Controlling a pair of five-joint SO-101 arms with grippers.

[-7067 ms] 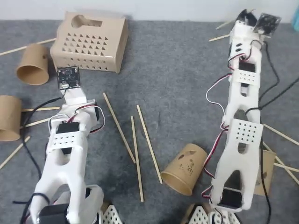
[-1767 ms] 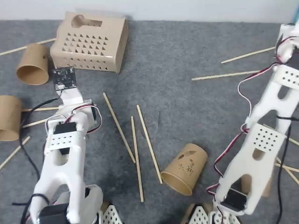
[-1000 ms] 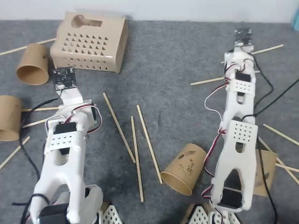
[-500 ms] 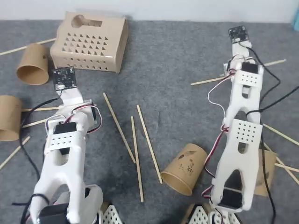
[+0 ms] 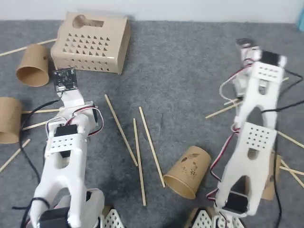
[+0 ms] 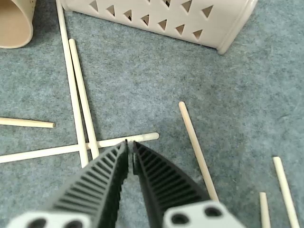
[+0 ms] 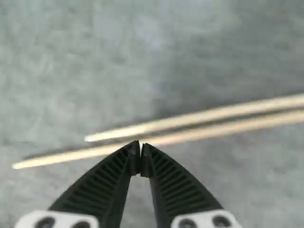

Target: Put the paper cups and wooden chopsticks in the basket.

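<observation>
Lying on its side at the far left is one paper cup (image 5: 32,66), a second cup (image 5: 9,119) nearer, with the basket (image 5: 90,42) just right of the first on the grey mat (image 5: 180,71). The left gripper (image 6: 130,145) has its jaws together, empty, tips beside crossed chopsticks (image 6: 82,95). More chopsticks (image 5: 137,147) lie mid-mat, then a third cup (image 5: 187,171). The right gripper (image 7: 139,146) has jaws together too, tips at a chopstick pair (image 7: 204,116)

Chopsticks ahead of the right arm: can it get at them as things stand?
Probably yes: the right end effector sits shut right by the two chopsticks, with nothing in between; it would need to open first.
</observation>
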